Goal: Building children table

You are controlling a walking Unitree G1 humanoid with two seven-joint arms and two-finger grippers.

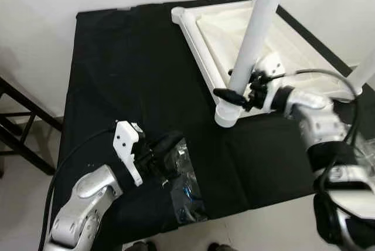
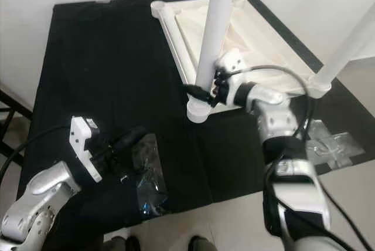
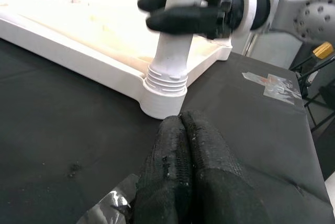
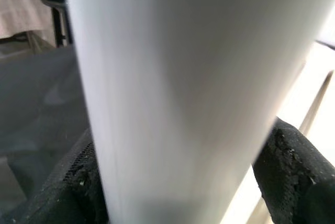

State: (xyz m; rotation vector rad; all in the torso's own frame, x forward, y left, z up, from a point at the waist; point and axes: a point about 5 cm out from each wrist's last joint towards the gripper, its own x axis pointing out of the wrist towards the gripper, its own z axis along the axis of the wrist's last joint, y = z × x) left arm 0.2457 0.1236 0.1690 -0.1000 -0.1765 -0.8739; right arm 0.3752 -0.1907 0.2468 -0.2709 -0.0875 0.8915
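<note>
Lying nearby: plastic bag (image 1: 186,189), L fingers (image 3: 180,182)

A desk draped in a black cloth (image 1: 135,69) carries the things. An upturned white tabletop (image 1: 234,34) lies flat on its far right part, a white leg (image 1: 258,28) standing upright in its near corner socket. A crinkled clear plastic bag (image 1: 186,186) lies near the front edge; another clear wrapper (image 2: 331,142) lies at the right edge

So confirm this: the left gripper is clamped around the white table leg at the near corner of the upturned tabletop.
Wrong arm. The right gripper is clamped around the white table leg, as the left eye view shows; the left gripper rests shut by the plastic bag.
</note>
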